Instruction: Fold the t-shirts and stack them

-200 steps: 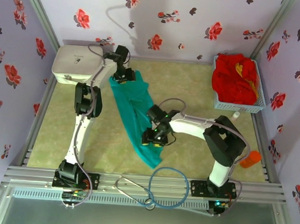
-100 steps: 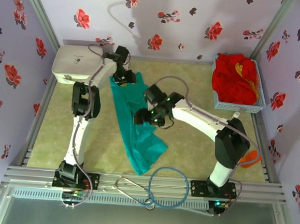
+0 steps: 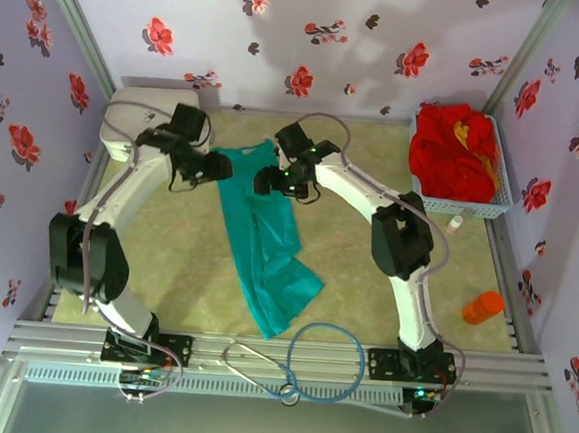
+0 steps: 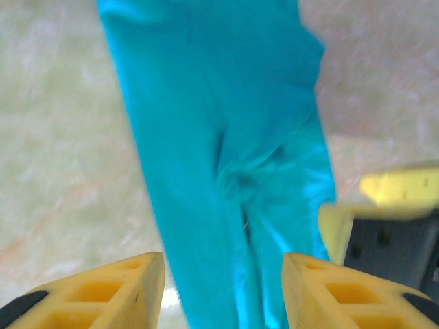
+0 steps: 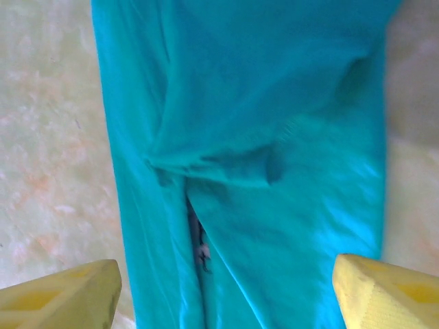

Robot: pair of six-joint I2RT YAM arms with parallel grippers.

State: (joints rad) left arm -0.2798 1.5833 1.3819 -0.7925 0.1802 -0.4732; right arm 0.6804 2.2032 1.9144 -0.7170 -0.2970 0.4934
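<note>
A teal-green t-shirt (image 3: 260,236) lies on the table as a long, narrow, creased strip, running from the far middle towards the near edge. My left gripper (image 3: 218,167) hovers at its far left corner, open, with the cloth (image 4: 226,137) lying below the spread fingers (image 4: 130,288). My right gripper (image 3: 263,182) is over the far right part of the strip, jaws wide and nothing between them; folds of the shirt (image 5: 260,137) show beneath it. Both grippers (image 4: 223,291) (image 5: 225,291) are empty. Red t-shirts (image 3: 457,149) are piled in a basket at the far right.
A white rounded plastic box (image 3: 145,117) stands at the far left, just behind my left arm. The basket (image 3: 459,206) sits in the far right corner. An orange object (image 3: 482,308) lies at the right edge, and a blue stethoscope lies over the near rail.
My right gripper opened, let the shirt's middle go and moved to its far end. My left arm swung left, off the far edge. The shirt's near end has settled flatter.
</note>
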